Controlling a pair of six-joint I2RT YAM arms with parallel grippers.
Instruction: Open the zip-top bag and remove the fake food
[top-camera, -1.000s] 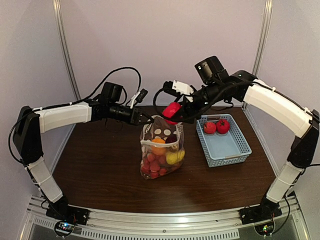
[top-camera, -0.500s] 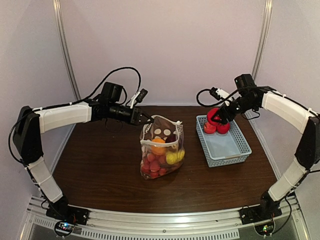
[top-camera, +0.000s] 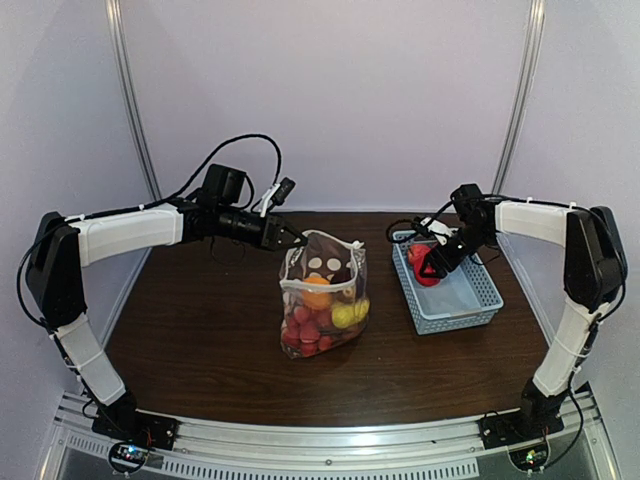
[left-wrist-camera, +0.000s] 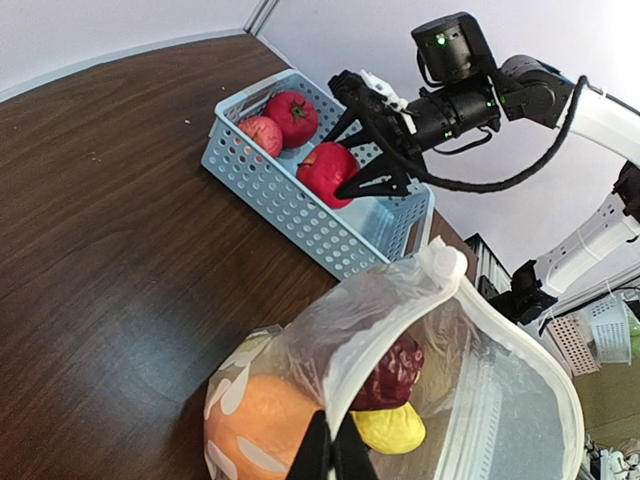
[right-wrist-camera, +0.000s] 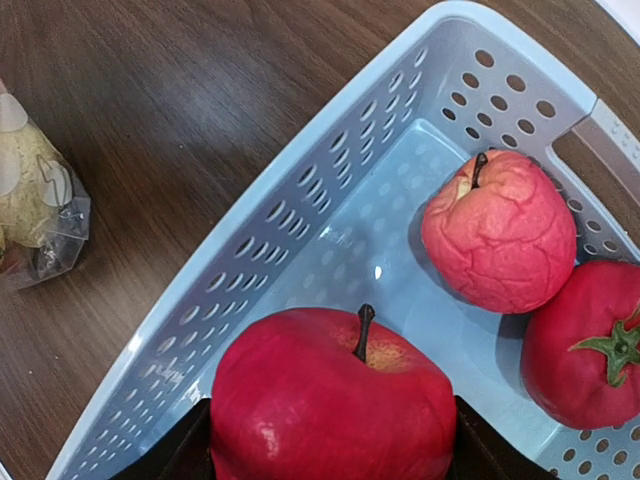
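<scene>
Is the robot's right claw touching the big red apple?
Touching. In the right wrist view, the right gripper has its dark fingers pressed against both sides of the red apple, with no gap showing.

Nope, no readable text, labels or numbers anywhere here; the zip-top bag (top-camera: 323, 295) just has plain white dots on it.

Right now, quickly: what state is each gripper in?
Left gripper: closed on the bag rim.
Right gripper: closed on a red apple, over the basket.
</scene>
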